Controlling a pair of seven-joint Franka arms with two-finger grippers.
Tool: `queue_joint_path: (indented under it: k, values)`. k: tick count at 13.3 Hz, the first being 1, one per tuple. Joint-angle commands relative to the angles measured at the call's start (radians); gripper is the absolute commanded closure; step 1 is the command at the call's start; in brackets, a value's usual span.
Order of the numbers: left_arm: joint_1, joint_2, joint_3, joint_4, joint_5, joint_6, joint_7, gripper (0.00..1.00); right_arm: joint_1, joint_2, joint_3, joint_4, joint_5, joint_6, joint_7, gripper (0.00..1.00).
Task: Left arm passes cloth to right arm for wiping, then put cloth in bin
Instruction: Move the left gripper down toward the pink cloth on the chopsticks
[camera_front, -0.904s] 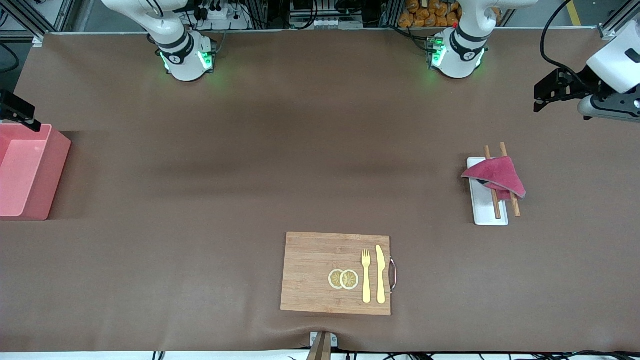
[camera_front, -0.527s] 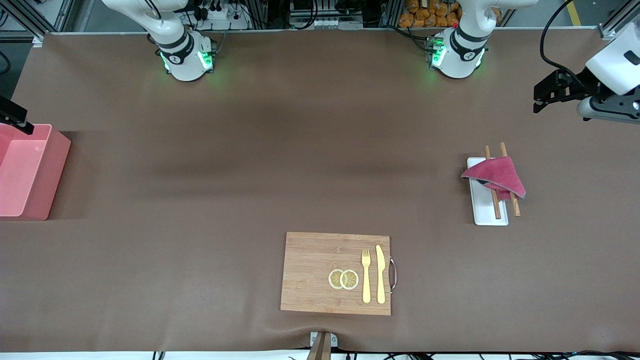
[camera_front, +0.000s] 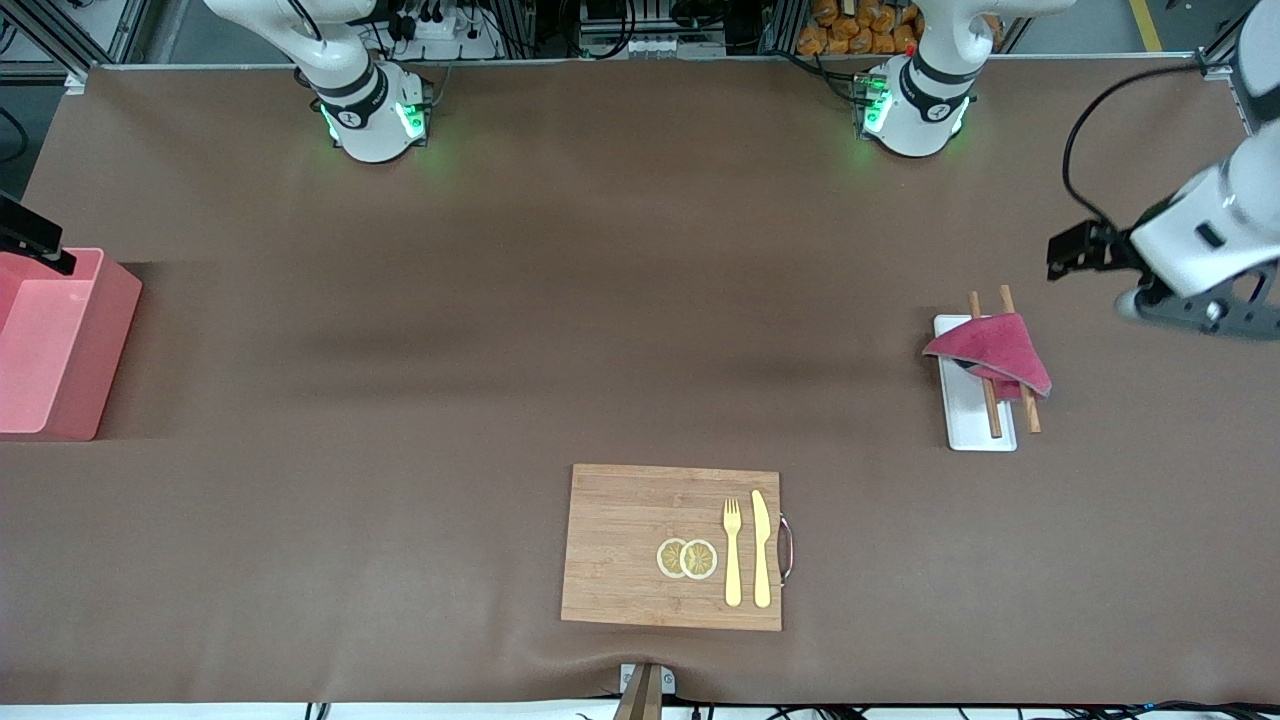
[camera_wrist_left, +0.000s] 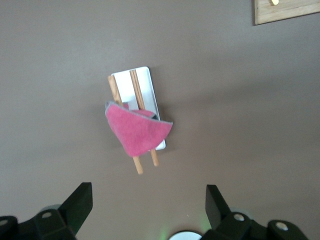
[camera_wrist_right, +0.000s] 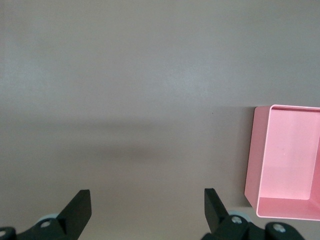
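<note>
Presently the left gripper (camera_front: 1068, 250), fingers spread wide and empty (both black fingers (camera_wrist_left: 77, 202) frame the lower edge of the left wrist view), hangs in the air at the right edge of the front view, high up and roughly above the cloth (camera_front: 990, 352). Its wrist camera shows the cloth (camera_wrist_left: 137, 131) draped in a loose triangle over two wooden chopsticks (camera_wrist_left: 136, 97) that lie along a white tray (camera_wrist_left: 149, 85). At the centre-bottom of the front view sits a wooden board (camera_front: 640, 550) carrying a fork (camera_front: 732, 552), a knife (camera_front: 761, 548) and two lemon slices (camera_front: 687, 558). The right gripper (camera_wrist_right: 147, 212), also spread wide and empty, waits at the left edge of the front view beside the pink bin (camera_front: 60, 345), whose open interior (camera_wrist_right: 287, 160) shows in the right wrist view. Probable hazard: because the cloth rests on the chopsticks, a pinch taken too low could catch a stick with the fabric and drag it, or the tray, off position; a pinch on the thin drooping corner alone could let the cloth slip before the handover.
</note>
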Motion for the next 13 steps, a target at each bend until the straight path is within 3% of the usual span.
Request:
queue_joint_path:
  k: [1, 5, 7, 13]
  values:
    - [0.015, 0.096, -0.001, 0.011, -0.025, 0.044, 0.166, 0.00, -0.014, 0.002, 0.010, 0.007, 0.017, -0.004, 0.009, 0.00]
    - [0.003, 0.250, -0.005, 0.013, -0.017, 0.111, 0.240, 0.00, -0.016, 0.008, 0.010, 0.005, 0.017, -0.004, 0.009, 0.00]
    - [0.000, 0.322, -0.003, 0.013, -0.010, 0.152, 0.433, 0.00, -0.016, 0.007, 0.010, 0.005, 0.017, -0.004, 0.009, 0.00]
    - [0.004, 0.423, -0.003, 0.007, 0.059, 0.206, 0.600, 0.00, -0.014, 0.010, 0.010, 0.005, 0.017, -0.002, 0.009, 0.00]
